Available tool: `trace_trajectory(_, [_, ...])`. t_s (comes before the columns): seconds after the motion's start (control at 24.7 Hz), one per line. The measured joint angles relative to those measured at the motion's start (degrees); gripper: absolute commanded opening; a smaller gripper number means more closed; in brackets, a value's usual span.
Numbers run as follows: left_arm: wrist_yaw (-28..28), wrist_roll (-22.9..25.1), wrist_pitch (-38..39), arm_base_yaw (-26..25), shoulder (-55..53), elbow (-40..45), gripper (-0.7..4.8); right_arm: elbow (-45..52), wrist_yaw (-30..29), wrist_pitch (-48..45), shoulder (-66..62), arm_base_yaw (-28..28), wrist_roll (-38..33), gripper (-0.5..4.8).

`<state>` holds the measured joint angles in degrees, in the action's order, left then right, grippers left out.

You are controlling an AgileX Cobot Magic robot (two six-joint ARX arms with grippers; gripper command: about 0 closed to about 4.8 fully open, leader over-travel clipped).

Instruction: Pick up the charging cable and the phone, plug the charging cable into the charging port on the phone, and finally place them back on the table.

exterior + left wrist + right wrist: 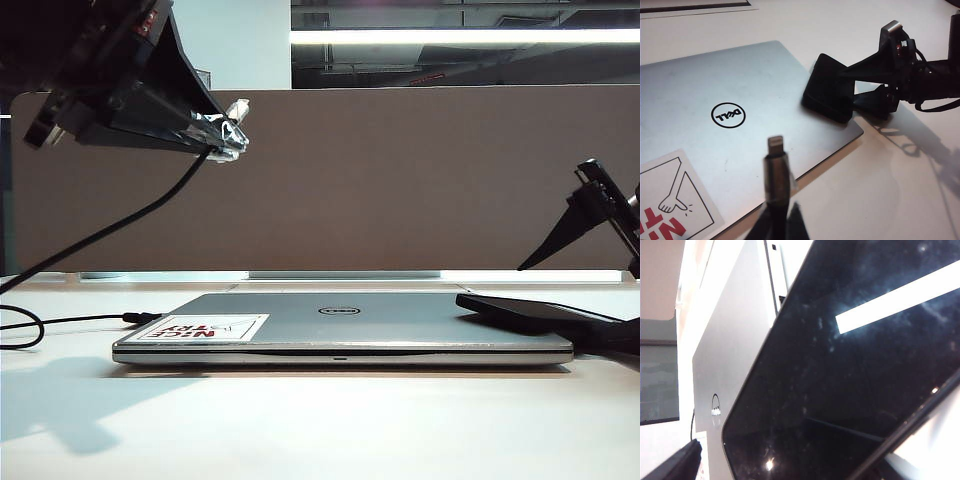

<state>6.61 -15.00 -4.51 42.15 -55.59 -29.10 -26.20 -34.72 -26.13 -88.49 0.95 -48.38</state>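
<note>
- My left end effector point(232, 128) is raised high above the bench point(320, 420), over the left end of the closed silver laptop point(400, 320), its fingers pinched together on the charging cable point(776, 172). The silvery connector tip sticks out ahead of the fingers, and the black cord trails down to the bench at the left.
- So I judge the cable half of the pick-up done.
- My right end effector point(867, 82) is down at the far right corner of the laptop, with its fingers spread around one end of the phone point(535, 310): one above it, one below. I cannot tell whether they are pressing on it yet.
- The phone rests tilted, one end on the laptop lid and the other out past the edge where my right fingers are. I judge it not yet lifted.
- Left to do, as I read it: close on the phone, raise it, bring connector and charging port together, plug in, then set both back on the bench.
- A second thin black cord point(75, 321) runs to the laptop's left side; that one is not mine to handle.
- Containers: I see none, no tray, box or bin.
</note>
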Motion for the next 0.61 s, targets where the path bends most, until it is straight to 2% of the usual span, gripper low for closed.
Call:
trace_trajectory(0.08, [0.0,0.0,0.0,0.0,0.0,0.0,-0.06,0.0,0.1,-0.7,-0.3,0.0,0.0,3.97])
trace_trajectory(0.12, [0.0,0.0,0.0,0.0,0.0,0.0,-0.06,0.0,0.1,-1.0,-0.5,-0.1,0.0,2.96])
trace_trajectory(0.16, [0.0,0.0,0.0,0.0,0.0,0.0,-0.06,0.0,0.2,-1.5,-0.8,-0.2,0.0,1.65])
trace_trajectory(0.2, [0.0,0.0,0.0,0.0,0.0,0.0,-0.06,0.0,0.4,-2.0,-1.0,-0.2,0.0,1.05])
trace_trajectory(0.24, [0.0,0.0,0.0,0.0,0.0,0.0,-0.06,0.0,0.5,-2.4,-1.1,-0.2,0.2,0.67])
trace_trajectory(0.36, [0.0,0.0,0.0,0.0,0.0,0.0,-0.06,-0.1,-0.3,-4.0,-1.6,0.0,-0.2,-0.05])
trace_trajectory(0.61, [0.0,0.0,0.0,0.0,0.0,0.0,-0.06,0.0,-0.3,-6.3,-1.6,-0.1,2.3,-0.05])
